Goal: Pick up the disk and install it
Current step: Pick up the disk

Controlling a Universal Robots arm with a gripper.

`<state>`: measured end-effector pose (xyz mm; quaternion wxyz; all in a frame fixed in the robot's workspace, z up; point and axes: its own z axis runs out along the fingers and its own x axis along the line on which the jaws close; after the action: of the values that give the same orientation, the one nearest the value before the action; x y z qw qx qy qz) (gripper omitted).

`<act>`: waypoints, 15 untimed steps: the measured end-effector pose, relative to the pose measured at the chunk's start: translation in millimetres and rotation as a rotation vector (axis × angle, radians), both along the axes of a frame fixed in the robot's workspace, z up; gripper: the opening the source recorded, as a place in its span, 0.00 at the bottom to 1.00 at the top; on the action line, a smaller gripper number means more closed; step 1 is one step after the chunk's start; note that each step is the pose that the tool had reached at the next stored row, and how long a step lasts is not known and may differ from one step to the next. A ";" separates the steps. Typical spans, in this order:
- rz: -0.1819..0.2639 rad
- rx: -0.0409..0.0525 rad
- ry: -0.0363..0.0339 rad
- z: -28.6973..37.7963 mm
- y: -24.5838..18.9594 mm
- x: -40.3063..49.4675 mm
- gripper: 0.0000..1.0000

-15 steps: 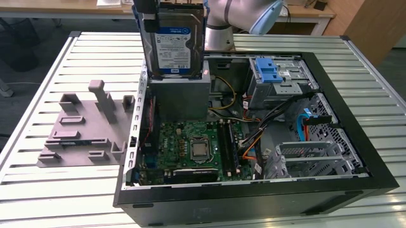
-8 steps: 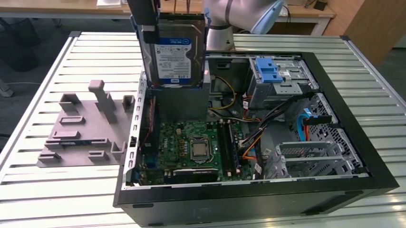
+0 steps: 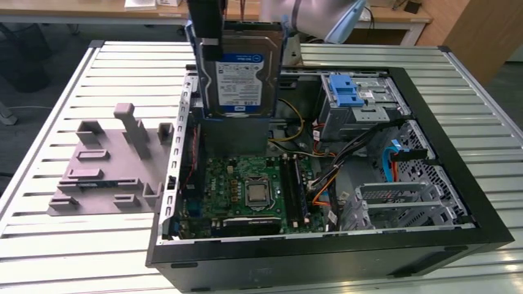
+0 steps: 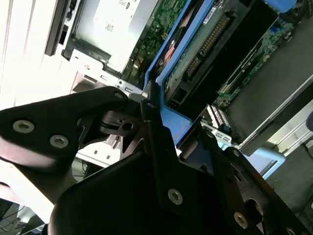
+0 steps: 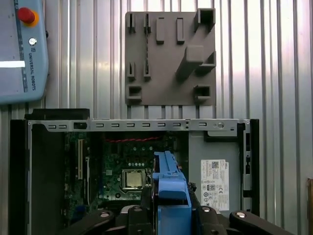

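one disk [image 3: 241,73] hangs upright over the open computer case [image 3: 482,184], the gripper [image 5: 168,208] clamped narrow on its blue-railed edge, probably so it clears the case walls; it sits well above the motherboard [image 3: 245,190], not yet seated.

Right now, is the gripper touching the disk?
Touching. In the second wrist view the gripper clamps the disk by its blue rail frame; in the exterior view it hangs upright over the open computer case.
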<state>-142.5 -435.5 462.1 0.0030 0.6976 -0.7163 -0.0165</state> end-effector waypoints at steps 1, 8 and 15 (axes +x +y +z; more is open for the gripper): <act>0.000 0.0000 0.0000 0.0 0.0 4.5 0.36; -0.002 -0.0001 -0.0005 4.2 -0.1 21.4 0.36; -0.004 0.0001 -0.0012 11.1 -7.2 22.4 0.36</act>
<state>-120.1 -442.7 473.2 0.0026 0.6961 -0.7178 -0.0162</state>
